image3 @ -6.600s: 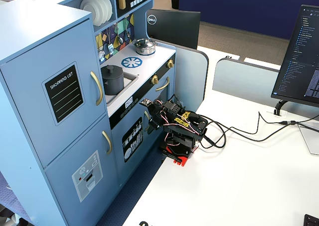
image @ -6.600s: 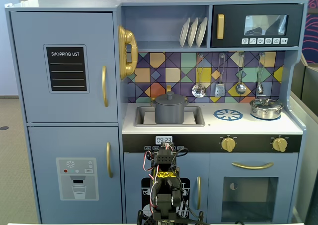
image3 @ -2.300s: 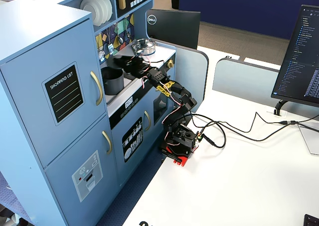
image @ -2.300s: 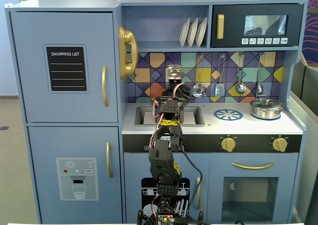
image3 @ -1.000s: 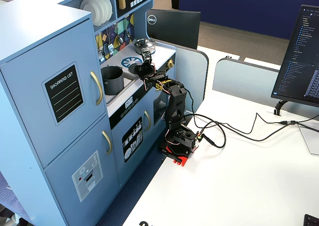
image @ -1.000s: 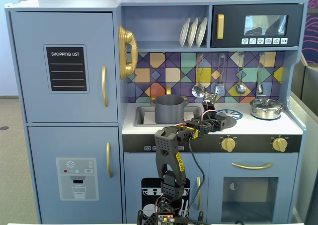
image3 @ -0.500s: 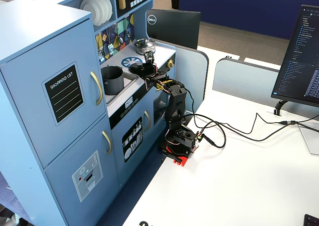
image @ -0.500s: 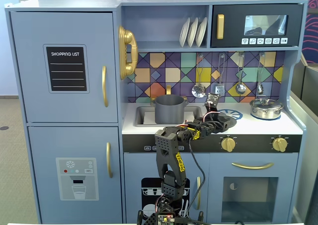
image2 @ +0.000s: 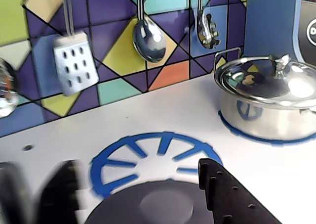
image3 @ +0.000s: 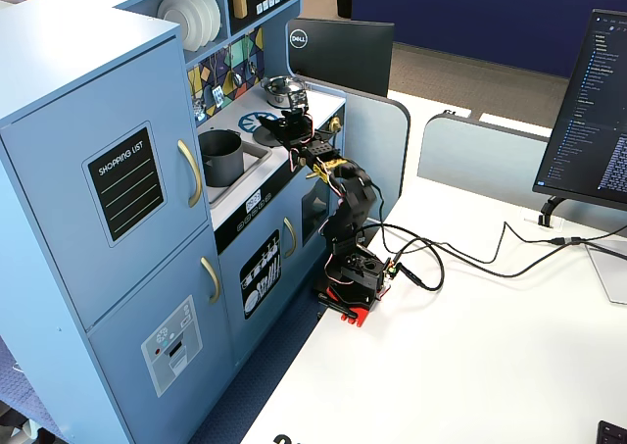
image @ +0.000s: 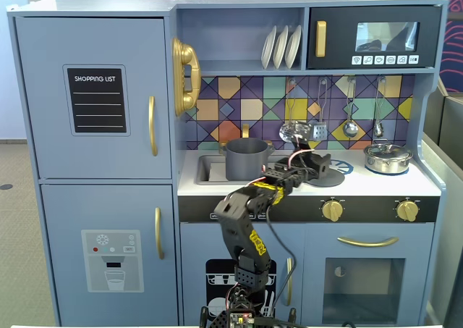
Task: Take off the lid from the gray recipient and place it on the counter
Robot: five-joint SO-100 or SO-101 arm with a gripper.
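Now placing step: gripper [image: 318, 170] low over counter [image: 376, 184], lid [image2: 148, 206] under it, resting on or just above printed burner [image2: 148, 155]; cannot tell which. Jaws flank lid; actual grip unclear, fingers blurred in wrist view. Do well: lower flat, confirm contact, open jaws fully, lift straight up, avoid dragging lid toward silver pot [image: 388, 158].

Count: one gray recipient [image: 247, 158], uncovered, in sink recess; one gray lid; one silver pot with own lid; three plates [image: 281, 47] on shelf.

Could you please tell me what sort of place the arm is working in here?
Most likely an office or lab holding a blue toy kitchen: a Dell monitor and a second screen stand on white desks beside it, and utensils hang over its counter.
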